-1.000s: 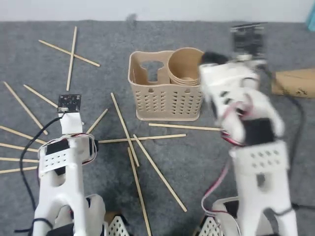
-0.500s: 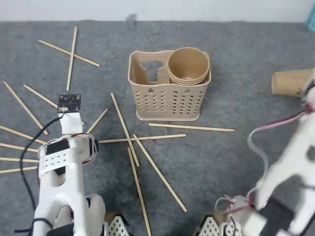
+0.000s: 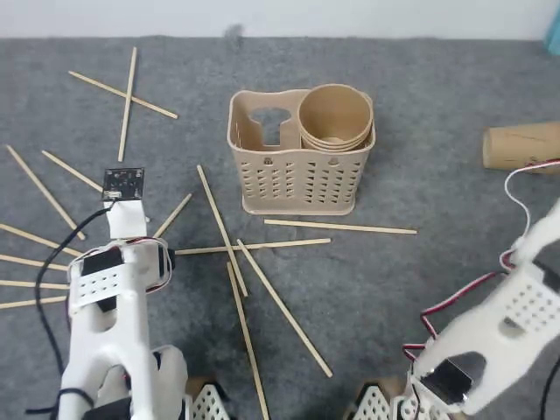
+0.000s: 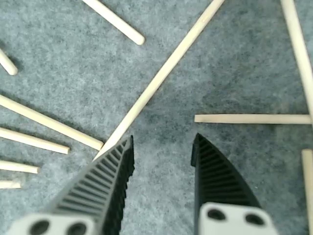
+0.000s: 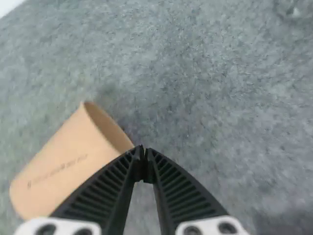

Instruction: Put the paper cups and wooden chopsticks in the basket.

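Note:
A beige slotted basket stands mid-table with stacked paper cups in its right compartment. Another paper cup lies on its side at the far right; the right wrist view shows this cup just beyond my right gripper, which is shut with nothing in it. Wooden chopsticks lie scattered over the grey carpet, most of them left of and in front of the basket. My left gripper hangs open just above the carpet, with the end of a slanted chopstick by one fingertip and a level chopstick past the other.
The left arm stands at the front left among several chopsticks. The right arm leans along the front right edge. A long chopstick lies right in front of the basket. Bare carpet stretches between the basket and the lying cup.
The right arm has swung away from above the basket, out to the right and down to the front right corner. The left arm has kept still.

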Robot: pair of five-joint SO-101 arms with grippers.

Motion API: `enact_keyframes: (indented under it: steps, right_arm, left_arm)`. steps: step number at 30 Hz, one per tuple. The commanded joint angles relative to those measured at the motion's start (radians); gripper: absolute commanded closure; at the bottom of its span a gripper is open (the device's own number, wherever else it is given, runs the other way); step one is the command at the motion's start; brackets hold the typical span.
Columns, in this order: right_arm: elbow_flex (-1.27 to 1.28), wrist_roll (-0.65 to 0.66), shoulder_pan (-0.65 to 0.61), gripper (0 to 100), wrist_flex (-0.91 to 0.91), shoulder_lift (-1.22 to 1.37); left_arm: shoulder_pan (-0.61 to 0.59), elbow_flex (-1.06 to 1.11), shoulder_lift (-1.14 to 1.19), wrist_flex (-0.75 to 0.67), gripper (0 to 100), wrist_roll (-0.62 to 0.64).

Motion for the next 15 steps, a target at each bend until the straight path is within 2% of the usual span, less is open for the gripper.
enact_keyframes:
  steps: [1, 8, 15]
  right_arm:
    - [-0.308, -0.031, 0.005, 99.1, 0.065, 0.133]
    - [-0.671, -0.031, 0.004, 99.1, 0.091, 0.427]
    - [-0.786, -0.08, -0.058, 99.1, 0.151, 0.544]
  left_arm:
    - [0.002, -0.007, -0.031, -0.02, 82, -0.006]
    - [0.002, -0.007, -0.031, -0.02, 82, -0.006]
    - [0.003, -0.008, -0.031, -0.02, 82, -0.006]
